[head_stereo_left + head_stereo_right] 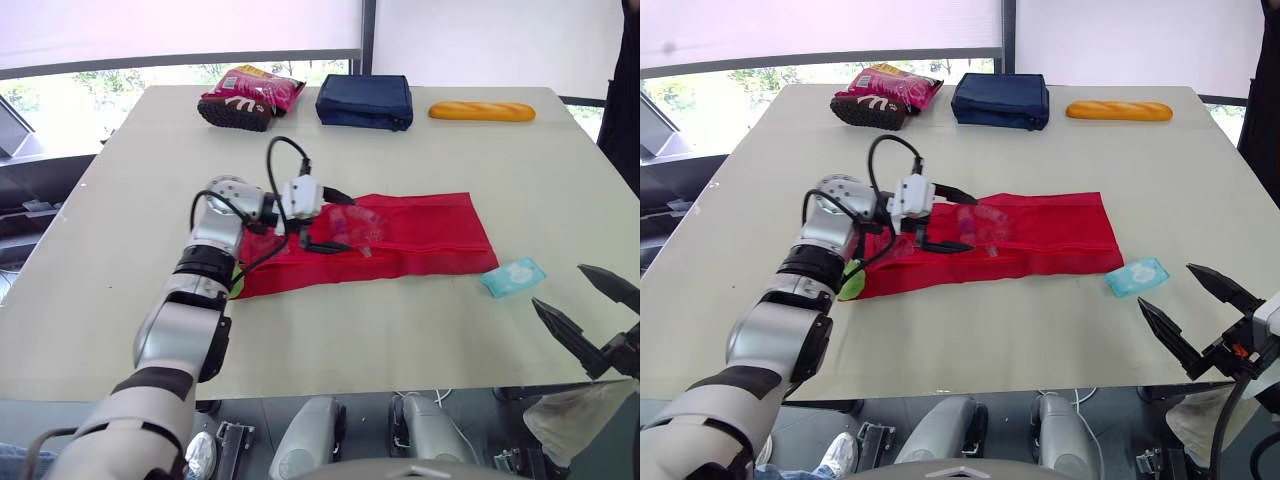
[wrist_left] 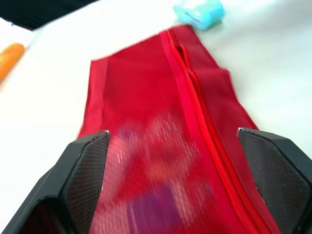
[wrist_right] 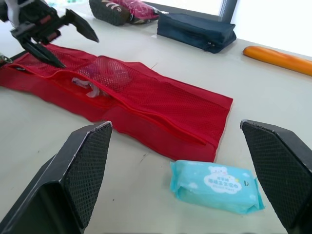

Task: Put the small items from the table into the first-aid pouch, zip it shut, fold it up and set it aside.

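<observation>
Red pouch (image 1: 420,235): cloth, open mesh panel over plain woven backing, matt, with a ridged zip line along its length; small item (image 3: 84,85) behind the mesh looks like clear, slightly shiny film; wipes packet (image 3: 214,187): soft printed plastic film, light sheen, creased at the sealed ends; table (image 1: 130,200): pale, smooth, matt top; navy case (image 1: 365,100): woven cloth, matt; snack bag (image 1: 250,92): glossy, crinkled foil-type film; orange loaf (image 1: 481,111): smooth, low sheen, material unclear; right gripper (image 3: 175,124) and left gripper (image 2: 173,131): fingers (image 3: 87,165) black, matt, hard plastic by the look, inner pads finely cross-hatched.
</observation>
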`<action>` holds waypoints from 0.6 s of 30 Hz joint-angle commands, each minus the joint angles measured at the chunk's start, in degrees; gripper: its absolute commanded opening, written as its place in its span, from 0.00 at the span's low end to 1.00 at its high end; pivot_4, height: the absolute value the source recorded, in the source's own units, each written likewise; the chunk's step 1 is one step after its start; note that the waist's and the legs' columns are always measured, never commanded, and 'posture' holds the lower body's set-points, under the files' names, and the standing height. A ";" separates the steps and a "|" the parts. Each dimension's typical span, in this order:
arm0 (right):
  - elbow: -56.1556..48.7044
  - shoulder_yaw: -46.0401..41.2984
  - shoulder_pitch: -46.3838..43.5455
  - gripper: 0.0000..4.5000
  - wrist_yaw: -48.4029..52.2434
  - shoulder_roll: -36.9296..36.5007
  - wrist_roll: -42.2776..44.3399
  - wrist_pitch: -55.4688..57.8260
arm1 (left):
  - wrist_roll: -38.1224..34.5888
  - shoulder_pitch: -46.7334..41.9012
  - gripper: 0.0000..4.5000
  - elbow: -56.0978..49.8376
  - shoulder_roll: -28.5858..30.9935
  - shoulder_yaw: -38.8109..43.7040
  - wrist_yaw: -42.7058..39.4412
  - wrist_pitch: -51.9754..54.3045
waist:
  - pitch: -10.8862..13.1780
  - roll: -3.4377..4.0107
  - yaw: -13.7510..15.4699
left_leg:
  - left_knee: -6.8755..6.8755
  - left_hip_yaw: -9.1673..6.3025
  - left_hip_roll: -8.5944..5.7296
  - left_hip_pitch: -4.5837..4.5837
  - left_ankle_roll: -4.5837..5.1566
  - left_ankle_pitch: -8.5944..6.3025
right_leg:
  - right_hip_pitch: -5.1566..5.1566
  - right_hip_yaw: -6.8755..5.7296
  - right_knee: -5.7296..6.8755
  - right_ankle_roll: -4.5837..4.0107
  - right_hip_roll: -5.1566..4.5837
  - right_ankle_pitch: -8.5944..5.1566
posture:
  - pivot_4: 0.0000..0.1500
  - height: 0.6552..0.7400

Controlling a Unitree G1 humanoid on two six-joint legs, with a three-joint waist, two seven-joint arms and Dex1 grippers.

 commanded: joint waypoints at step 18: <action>-4.45 -2.89 7.19 1.00 -0.85 1.05 1.54 -2.84 | 7.15 0.46 0.01 5.89 -0.25 -3.02 11.87 -2.22 | 0.00 0.00 -0.28 | -0.05 0.01 0.05 0.03 0.02 -0.02 | -0.01 -0.01 -0.04 0.01 0.01 0.00 | 1.00 0.99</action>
